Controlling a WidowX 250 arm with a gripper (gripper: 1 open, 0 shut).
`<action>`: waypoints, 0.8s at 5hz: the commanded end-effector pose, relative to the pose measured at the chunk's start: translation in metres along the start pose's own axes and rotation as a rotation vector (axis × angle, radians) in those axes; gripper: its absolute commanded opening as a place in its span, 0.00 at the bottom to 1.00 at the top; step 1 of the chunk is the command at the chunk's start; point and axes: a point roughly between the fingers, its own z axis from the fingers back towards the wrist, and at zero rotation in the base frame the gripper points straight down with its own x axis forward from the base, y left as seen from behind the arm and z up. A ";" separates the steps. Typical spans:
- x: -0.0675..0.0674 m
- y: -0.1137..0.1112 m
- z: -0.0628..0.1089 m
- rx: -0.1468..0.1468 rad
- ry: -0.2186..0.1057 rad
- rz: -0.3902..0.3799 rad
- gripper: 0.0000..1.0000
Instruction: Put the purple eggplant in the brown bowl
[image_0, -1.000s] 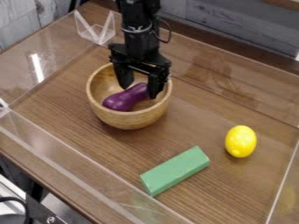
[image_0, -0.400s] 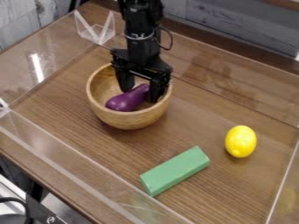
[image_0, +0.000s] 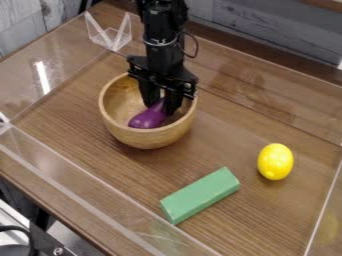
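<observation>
I see the black gripper (image_0: 160, 98) pointing straight down into the brown bowl (image_0: 120, 125) in the upper-left part of the frame, its fingers drawn together. The purple eggplant (image_0: 148, 118) lies inside the bowl, right at the fingertips; the fingers cover its upper end, so I cannot tell whether they pinch it or merely touch it, and its stem cap is hidden from me.

The bowl sits on the wooden table (image_0: 94, 190), with its thick wall close to the gripper on the right and open space on the left. To the lower right the table opens up: the green block (image_0: 201, 194) lies near the bottom centre, and the yellow lemon (image_0: 275, 161) sits at the right, both well apart from the bowl.

A clear barrier (image_0: 40, 70) runs along the left and front edges, bright with glare. The arm is cut off by the top of the frame, and the lower-left corner is dark and cluttered beyond reading.
</observation>
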 end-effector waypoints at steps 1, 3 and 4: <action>0.005 -0.003 0.015 -0.001 -0.037 0.009 0.00; 0.007 -0.008 0.025 -0.020 -0.040 0.023 1.00; 0.011 -0.013 0.034 -0.034 -0.053 0.029 1.00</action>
